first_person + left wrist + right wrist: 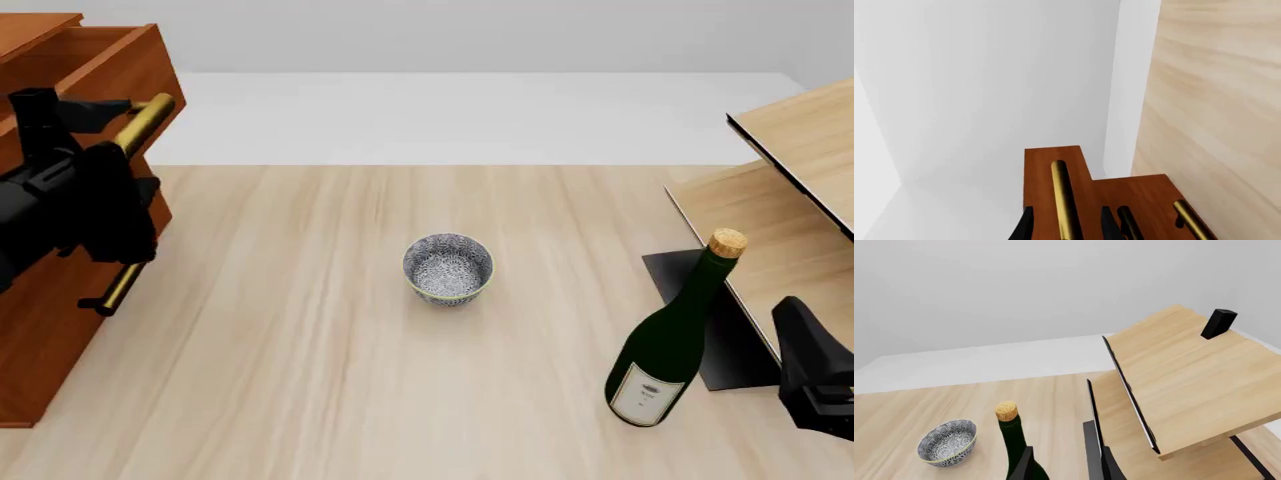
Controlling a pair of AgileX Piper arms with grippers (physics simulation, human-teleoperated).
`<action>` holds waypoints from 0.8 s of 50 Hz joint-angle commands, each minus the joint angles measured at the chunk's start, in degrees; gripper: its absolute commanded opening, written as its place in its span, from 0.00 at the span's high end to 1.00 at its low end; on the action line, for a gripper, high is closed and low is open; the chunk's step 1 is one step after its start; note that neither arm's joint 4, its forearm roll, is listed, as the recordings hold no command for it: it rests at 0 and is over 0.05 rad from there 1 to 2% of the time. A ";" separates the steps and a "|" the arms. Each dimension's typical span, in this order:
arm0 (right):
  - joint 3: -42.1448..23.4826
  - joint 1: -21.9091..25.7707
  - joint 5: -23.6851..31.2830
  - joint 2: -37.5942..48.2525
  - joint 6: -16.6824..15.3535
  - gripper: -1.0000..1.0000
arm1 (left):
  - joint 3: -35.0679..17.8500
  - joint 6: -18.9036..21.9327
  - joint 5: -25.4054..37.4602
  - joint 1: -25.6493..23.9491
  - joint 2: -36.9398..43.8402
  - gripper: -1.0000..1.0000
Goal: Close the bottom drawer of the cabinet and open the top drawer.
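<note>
At the bench's left edge, the cabinet (pixel 54 330) is showing its top drawer (pixel 100 70) pulled out; the left gripper (pixel 1066 225) is straddling its one brass handle (pixel 1064 200). One bowl (pixel 449 268) and one bottle (pixel 671 340) are standing nearby. The right gripper (pixel 1066 465) is idling, jaws apart.

the cabinet (pixel 54 330) is reddish-brown wood, and its top drawer (pixel 114 70) carries a shiny brass-gold bar handle (pixel 144 122); both arms and grippers are black. the table (pixel 307 400) is pale, light-grained wood and the shelf unit (pixel 801 135) a similar blond plywood with thin black edges, against a plain white-grey backdrop. the bowl (pixel 449 268) has a fine blue-and-white pattern with a yellowish-green rim, and the bottle (pixel 674 335) is dark green with a tan cork and a cream label.
</note>
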 commanded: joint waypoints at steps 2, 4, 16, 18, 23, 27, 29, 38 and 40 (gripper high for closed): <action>-0.02 0.02 -0.23 0.29 0.17 0.00 | 0.56 -0.79 1.26 -1.38 -1.66 0.00; -0.03 0.04 -0.19 0.27 0.22 0.00 | 0.59 -0.79 1.34 -1.54 -1.75 0.00; -0.10 -0.21 -0.51 0.68 0.53 0.00 | 0.28 -1.17 1.98 -3.00 -2.25 0.00; -0.11 -0.18 -0.26 0.40 0.51 0.00 | 0.34 -1.10 2.15 -3.14 -2.48 0.00; -0.12 -0.19 -0.22 0.38 0.59 0.00 | 0.18 -1.17 2.93 -3.88 -3.57 0.00; -0.15 -0.21 -0.20 0.38 0.65 0.00 | -0.48 -1.57 3.29 -4.87 -3.42 0.00; -0.16 -0.22 -0.17 0.35 0.65 0.00 | -0.84 -1.70 3.14 -5.42 -3.06 0.00; -0.17 -0.32 -0.49 0.72 0.86 0.00 | -2.82 -2.20 2.86 -8.05 -0.91 0.00; -0.16 -0.36 -0.63 0.87 0.95 0.00 | -3.54 -2.44 2.87 -8.93 -0.09 0.00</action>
